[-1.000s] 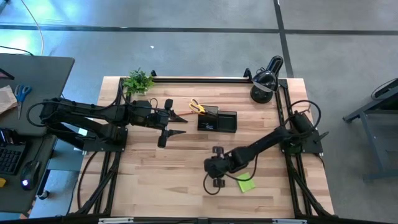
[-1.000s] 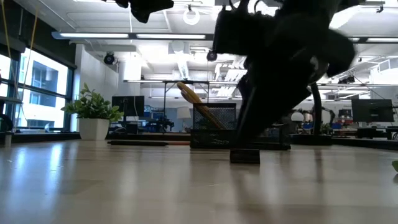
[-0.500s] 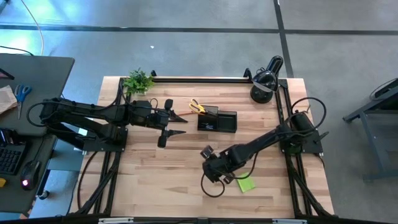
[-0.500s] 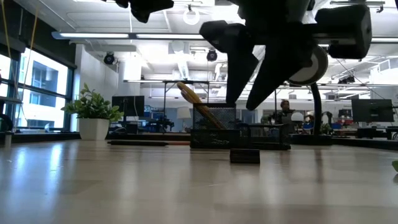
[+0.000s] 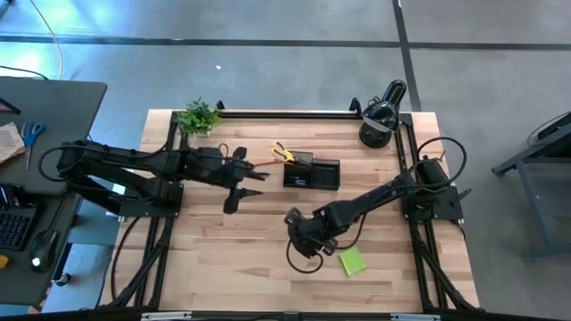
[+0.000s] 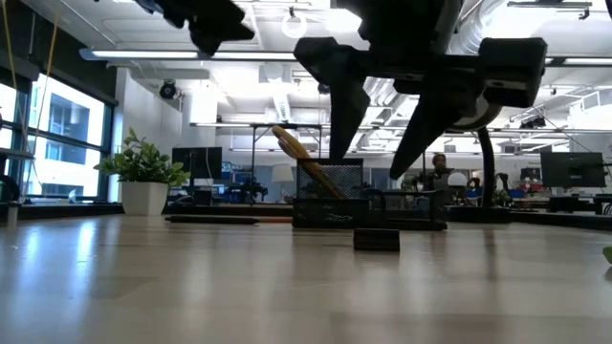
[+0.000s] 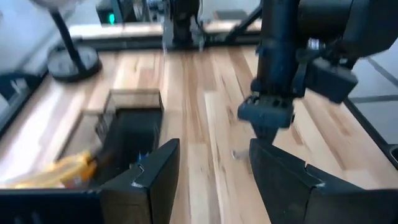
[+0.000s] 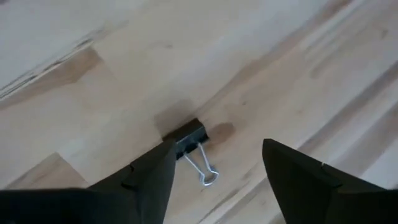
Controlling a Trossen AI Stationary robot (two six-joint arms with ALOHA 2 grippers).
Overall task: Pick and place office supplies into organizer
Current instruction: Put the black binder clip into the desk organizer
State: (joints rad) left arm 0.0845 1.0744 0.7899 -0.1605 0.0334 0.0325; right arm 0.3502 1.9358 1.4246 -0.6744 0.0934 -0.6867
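The right gripper point(image 8: 214, 171) hangs low over the middle of the tabletop with its fingers wide open and empty, and a tiny black binder clip point(image 8: 186, 138) lies flat on the wood just under them, well apart from the organizer point(image 5: 312, 173) that sits nearer the back edge. The clip is so small and flat that the fingers could shut beside it, or push it so it slides or flips away. The left gripper point(image 5: 234, 185) waits open and empty toward the left side, beside the organizer, so the two arms could bump there.
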